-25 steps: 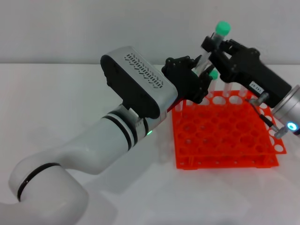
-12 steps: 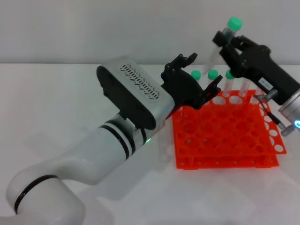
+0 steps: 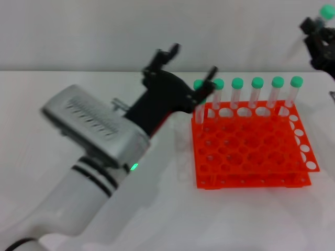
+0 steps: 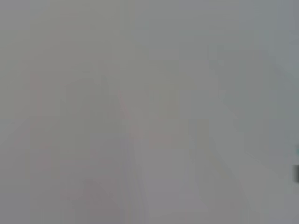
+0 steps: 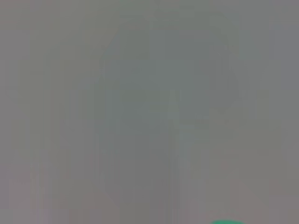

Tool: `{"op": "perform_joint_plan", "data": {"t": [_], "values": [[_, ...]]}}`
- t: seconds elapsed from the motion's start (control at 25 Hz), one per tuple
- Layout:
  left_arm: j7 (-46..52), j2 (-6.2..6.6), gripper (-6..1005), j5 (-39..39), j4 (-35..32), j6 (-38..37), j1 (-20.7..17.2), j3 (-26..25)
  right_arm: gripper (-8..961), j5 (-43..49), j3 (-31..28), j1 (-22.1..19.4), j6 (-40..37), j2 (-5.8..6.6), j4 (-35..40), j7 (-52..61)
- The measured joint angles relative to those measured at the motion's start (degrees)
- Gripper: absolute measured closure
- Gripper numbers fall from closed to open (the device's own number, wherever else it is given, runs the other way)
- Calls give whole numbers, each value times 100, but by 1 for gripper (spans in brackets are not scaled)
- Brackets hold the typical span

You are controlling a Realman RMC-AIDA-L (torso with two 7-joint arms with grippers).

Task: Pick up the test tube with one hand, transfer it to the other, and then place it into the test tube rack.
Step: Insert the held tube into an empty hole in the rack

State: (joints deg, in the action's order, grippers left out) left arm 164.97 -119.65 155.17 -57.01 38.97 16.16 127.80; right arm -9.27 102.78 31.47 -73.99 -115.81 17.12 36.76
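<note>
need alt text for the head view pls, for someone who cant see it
An orange test tube rack stands on a white table with six green-capped tubes along its far row. The left tool, open and empty, is just left of the rack; the right tool at the top right edge holds a test tube.

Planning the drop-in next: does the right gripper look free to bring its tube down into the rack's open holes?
Probably yes: the right gripper holds the test tube up beyond the rack, whose nearer holes are open; the left gripper sits leftward.
</note>
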Motion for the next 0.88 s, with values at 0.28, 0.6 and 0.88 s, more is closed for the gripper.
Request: {"op": "perform_joint_plan", "data": {"t": [0.28, 0.6, 0.88], "values": [[247, -11, 155, -1223, 1115, 2295, -338, 63, 749, 68, -154, -163, -33, 68, 13, -18], [752, -10, 155, -2736, 2137, 3463, -340, 212, 748, 1114, -121, -212, -362, 152, 62, 368], [753, 1, 156, -2917, 2528, 3331, -146, 183, 748, 1878, -144, -51, -359, 182, 65, 585]]}}
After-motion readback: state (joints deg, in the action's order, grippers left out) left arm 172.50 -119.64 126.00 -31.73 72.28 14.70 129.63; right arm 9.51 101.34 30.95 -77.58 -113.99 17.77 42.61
